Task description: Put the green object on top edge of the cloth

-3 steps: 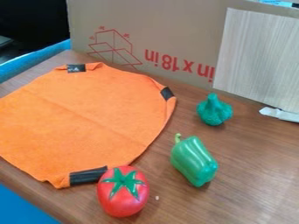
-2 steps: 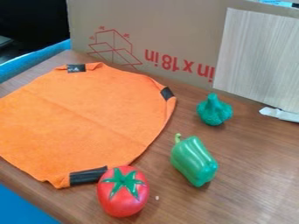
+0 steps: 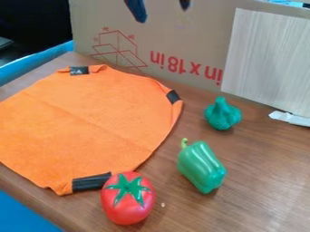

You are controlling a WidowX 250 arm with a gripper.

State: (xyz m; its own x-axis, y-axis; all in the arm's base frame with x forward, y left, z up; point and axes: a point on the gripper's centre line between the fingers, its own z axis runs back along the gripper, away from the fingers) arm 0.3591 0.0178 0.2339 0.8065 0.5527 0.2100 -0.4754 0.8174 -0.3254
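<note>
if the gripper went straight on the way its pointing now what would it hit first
The gripper points down, so probably the orange cloth, near the black strip on its right-hand corner in the picture. Depth is unclear, so it might meet bare table instead.

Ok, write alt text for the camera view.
Green pepper and green broccoli-like toy beside an orange cloth on a brown table; red tomato at the cloth's near edge, open gripper at the view's top.

Spread claw (image 3: 162, 14) at top edge, orange cloth (image 3: 84, 122) on table (image 3: 272, 176), tomato (image 3: 124, 206), green pepper (image 3: 201, 167), knobbly green toy (image 3: 222, 115) alongside
</note>
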